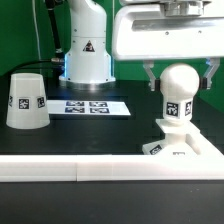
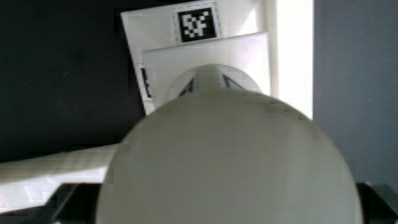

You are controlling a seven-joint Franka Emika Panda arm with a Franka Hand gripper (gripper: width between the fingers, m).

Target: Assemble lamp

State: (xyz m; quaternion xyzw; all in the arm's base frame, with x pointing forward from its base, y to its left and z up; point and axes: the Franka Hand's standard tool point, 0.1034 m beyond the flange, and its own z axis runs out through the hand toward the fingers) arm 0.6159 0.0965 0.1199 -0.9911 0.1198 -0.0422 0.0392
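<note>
The white round-headed bulb [image 1: 181, 93] stands upright with its neck in the low angular base [image 1: 178, 142] at the exterior view's right. My gripper [image 1: 180, 82] comes down from above. Its fingers [image 1: 152, 80] sit on either side of the bulb's head at its widest part, shut on it. In the wrist view the bulb's head [image 2: 222, 160] fills the frame between the dark fingers [image 2: 68, 205], and the base with its tag [image 2: 196, 45] lies beyond it. The tapered shade [image 1: 27, 101] stands wide end down at the exterior view's left, apart from the gripper.
The marker board [image 1: 92, 106] lies on the black table between the shade and the base. The arm's white pedestal [image 1: 87, 50] stands behind it. A long white rail bar [image 1: 100, 168] runs across the table, with more black table top in front of it.
</note>
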